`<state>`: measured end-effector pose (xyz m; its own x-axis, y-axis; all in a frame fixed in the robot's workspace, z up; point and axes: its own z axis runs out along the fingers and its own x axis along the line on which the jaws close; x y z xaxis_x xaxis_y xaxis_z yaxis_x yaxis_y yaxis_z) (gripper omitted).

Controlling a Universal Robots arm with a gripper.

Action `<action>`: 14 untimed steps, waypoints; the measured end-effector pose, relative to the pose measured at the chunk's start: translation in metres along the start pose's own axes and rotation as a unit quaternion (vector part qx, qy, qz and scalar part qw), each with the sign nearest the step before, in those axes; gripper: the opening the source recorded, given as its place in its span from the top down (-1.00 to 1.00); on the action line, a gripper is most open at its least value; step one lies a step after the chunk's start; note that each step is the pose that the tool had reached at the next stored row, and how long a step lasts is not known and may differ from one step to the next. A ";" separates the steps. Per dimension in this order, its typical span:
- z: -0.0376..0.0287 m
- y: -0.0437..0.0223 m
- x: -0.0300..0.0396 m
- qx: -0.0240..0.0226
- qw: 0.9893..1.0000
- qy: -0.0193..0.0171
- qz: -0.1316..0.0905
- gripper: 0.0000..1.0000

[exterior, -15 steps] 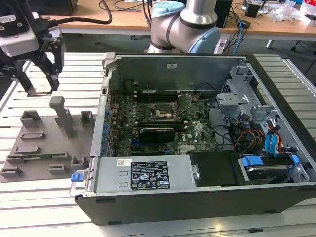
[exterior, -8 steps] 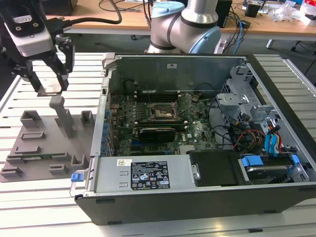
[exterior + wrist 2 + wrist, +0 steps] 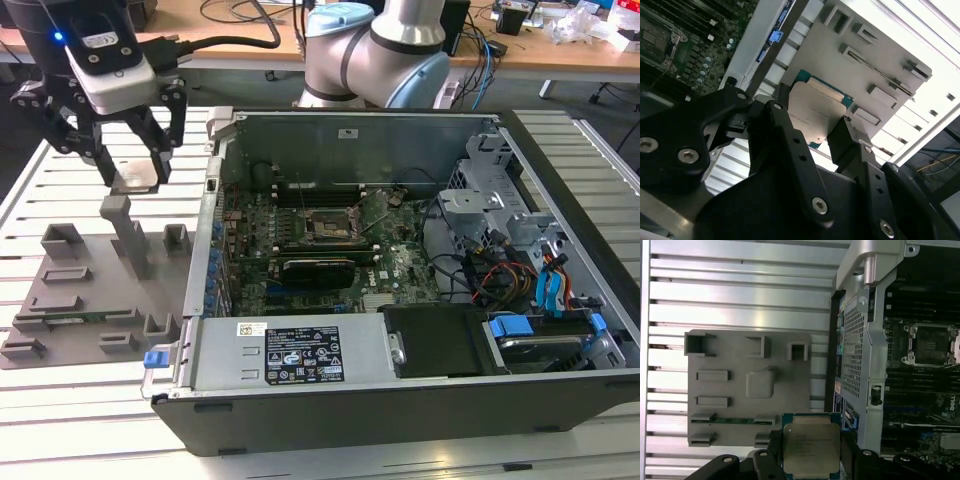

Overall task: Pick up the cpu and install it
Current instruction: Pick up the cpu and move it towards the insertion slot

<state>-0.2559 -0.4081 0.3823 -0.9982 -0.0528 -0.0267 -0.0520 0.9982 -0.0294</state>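
Aloft, gripper (image 3: pixel 133 170) pointing down, clamping the cpu (image 3: pixel 811 449), above grey tray (image 3: pixel 75 300).

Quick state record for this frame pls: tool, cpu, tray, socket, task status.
tool: shut on the cpu, gripping two opposite edges
cpu: held flat, metal top facing the cameras in both wrist views
position: over the grey tray, to the exterior view's left of the open computer case
socket: inside the case, looks empty
status: cpu picked up, not yet installed
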 end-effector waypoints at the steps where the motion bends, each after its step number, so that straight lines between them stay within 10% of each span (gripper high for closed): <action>1: 0.0001 -0.0001 -0.0027 0.000 1.000 0.000 0.000 -0.09; 14: 0.0012 -0.0019 -0.0363 0.000 1.000 0.000 0.000 -0.09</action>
<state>-0.2195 -0.4081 0.3821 -0.9983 -0.0528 -0.0266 -0.0520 0.9982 -0.0296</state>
